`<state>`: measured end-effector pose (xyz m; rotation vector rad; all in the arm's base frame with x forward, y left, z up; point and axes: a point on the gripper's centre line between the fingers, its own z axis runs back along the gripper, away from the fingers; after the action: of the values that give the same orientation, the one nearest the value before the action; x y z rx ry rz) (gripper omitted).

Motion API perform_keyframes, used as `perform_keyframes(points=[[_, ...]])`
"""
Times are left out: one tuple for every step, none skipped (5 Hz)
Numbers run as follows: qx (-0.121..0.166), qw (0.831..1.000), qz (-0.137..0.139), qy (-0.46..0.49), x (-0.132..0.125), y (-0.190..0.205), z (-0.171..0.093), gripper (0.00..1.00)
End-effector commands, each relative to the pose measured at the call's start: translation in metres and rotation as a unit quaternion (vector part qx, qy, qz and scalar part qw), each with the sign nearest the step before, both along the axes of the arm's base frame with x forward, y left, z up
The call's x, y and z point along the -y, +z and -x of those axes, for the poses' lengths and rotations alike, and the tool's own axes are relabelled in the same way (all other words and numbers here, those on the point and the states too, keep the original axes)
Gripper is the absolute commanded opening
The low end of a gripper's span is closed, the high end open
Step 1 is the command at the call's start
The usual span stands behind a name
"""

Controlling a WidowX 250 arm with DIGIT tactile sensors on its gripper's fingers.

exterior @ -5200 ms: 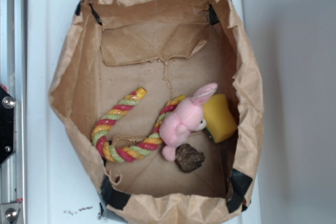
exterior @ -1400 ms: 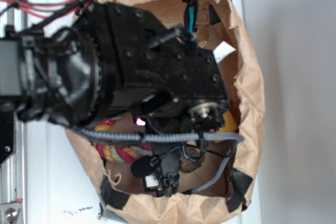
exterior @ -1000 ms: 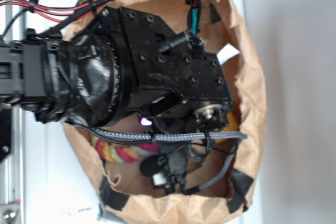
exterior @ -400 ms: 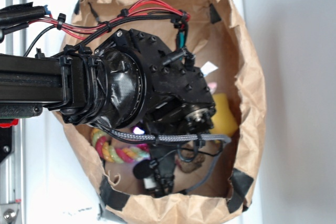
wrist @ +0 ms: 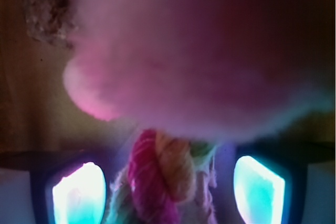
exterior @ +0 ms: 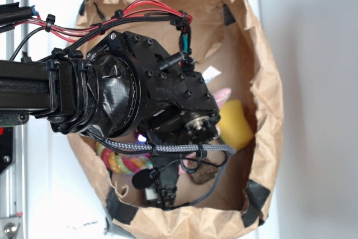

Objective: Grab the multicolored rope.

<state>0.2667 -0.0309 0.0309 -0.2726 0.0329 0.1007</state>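
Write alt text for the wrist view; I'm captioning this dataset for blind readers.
Close-up from the gripper: a middle stretch of the multicolored rope, with red, yellow and green strands, sits between two glowing fingertips that stand apart on either side of it. A blurred pink plush bunny fills the upper frame, with a brown lump top left on the brown paper floor.

One rope (wrist: 163,182), one pink bunny (wrist: 199,51)

arm (exterior: 112,99) shifted left, more yellow sponge (exterior: 235,124) uncovered
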Motion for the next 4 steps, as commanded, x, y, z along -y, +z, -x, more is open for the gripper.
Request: perform_keyframes(points=[[0.030,1.000,-0.004,0.002,0.000,0.017,-0.007,1.00],[0.026,1.000,-0.014,0.005,0.009,0.005,-0.004,1.00],[0.024,0.999,-0.024,-0.008,0.015,-0.004,-0.002,1.00],[0.038,0.999,-0.028,0.003,0.015,-0.001,-0.002,0.00]])
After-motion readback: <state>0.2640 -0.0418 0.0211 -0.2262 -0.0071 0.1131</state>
